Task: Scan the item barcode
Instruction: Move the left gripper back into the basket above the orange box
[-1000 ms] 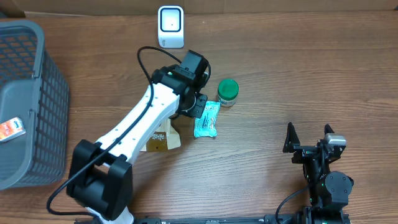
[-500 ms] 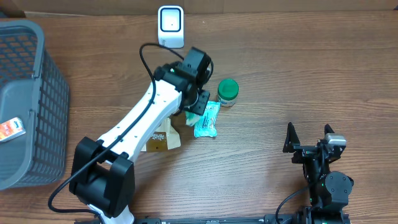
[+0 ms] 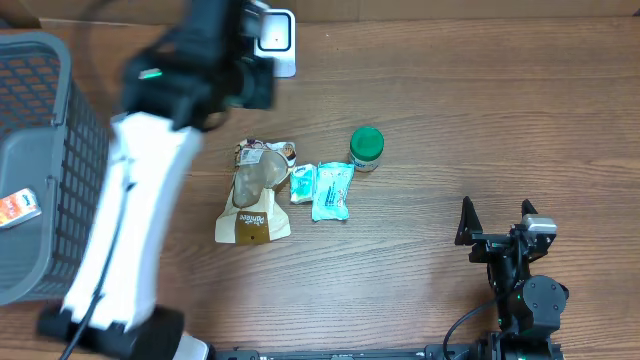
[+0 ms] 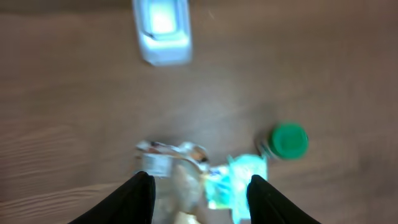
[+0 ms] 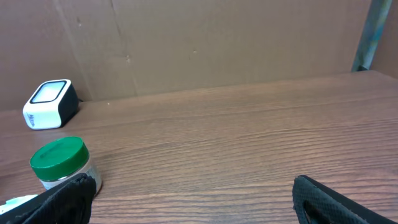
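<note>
Several items lie mid-table: a brown pouch (image 3: 255, 195), a small teal packet (image 3: 302, 183), a larger teal packet (image 3: 333, 190) and a green-lidded jar (image 3: 366, 148). The white scanner (image 3: 274, 40) stands at the back edge. My left arm (image 3: 190, 70) is raised high and blurred, above the table in front of and left of the scanner. In the left wrist view my left gripper (image 4: 202, 199) is open and empty, with the pouch (image 4: 177, 168) and teal packet (image 4: 245, 180) far below it. My right gripper (image 3: 497, 222) rests open at the front right, holding nothing.
A grey mesh basket (image 3: 40, 160) fills the left side, with an orange-and-white pack (image 3: 18, 208) in it. A cardboard wall runs behind the scanner (image 5: 50, 102). The jar (image 5: 62, 163) sits at the left of the right wrist view.
My left gripper opened beside the teal packets, then rose and swung back-left toward the scanner. The small teal packet now shows between the pouch and the larger packet. The right arm stayed still.
</note>
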Motion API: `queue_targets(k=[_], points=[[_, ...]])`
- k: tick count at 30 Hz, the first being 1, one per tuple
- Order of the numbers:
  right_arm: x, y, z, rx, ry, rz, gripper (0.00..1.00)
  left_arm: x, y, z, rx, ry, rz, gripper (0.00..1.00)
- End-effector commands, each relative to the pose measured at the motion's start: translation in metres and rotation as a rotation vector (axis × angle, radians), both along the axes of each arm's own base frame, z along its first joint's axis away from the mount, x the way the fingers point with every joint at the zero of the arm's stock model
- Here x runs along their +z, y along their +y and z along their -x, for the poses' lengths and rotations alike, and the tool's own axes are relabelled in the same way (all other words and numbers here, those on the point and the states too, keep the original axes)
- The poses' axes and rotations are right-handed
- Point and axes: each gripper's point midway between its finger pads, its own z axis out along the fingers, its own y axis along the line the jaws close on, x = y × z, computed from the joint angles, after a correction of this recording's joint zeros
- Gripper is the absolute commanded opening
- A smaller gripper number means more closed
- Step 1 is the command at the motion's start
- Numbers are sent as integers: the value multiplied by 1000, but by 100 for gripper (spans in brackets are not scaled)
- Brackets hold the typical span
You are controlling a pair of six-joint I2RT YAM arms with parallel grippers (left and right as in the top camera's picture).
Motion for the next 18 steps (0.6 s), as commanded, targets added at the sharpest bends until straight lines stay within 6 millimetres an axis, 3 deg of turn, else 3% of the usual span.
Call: queue_targets(k=[1,5,9,15,17,18], points=[[-3,-1,0,-6,2,0,100,60,56,18,131,-150,28,52],[-3,-1,0,-6,2,0,100,90,130,40,323,-234,23,56],[-3,-1,0,-6,2,0,100,101,200,68,530,-264,-1,62],[-3,-1,0,-6,2,0,100,90,280,98,797,-227,-7,65],[-3,-1,0,-6,2,0,100,83,302,106,871,-207,-3,65],[-3,-1,0,-6,2,0,100,73,323,112,935,-180,1,66]])
